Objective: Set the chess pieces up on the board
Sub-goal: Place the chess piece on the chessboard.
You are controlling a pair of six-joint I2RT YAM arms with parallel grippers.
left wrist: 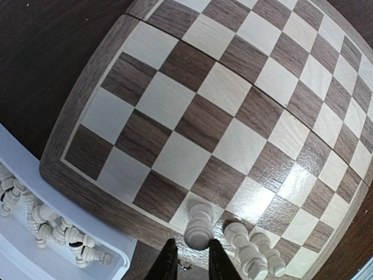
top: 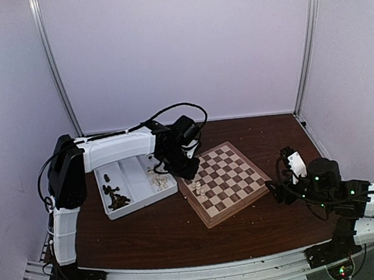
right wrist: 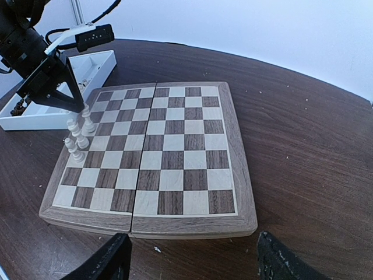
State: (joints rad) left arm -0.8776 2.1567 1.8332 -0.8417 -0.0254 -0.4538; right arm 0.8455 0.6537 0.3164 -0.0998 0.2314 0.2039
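Left gripper (left wrist: 192,252) hangs over the edge of the board (right wrist: 169,146) nearest the tray, its fingers close together around one upright white piece (left wrist: 199,224); whether they really pinch it, I cannot tell. A few more white pieces (left wrist: 252,255) stand beside it. Other pieces lie in the white tray (top: 135,185), too small to make out. All sits on a dark brown table (top: 250,230) between pale walls (top: 184,46). To the right of the board my right gripper (right wrist: 192,249) is spread wide, holding nothing.
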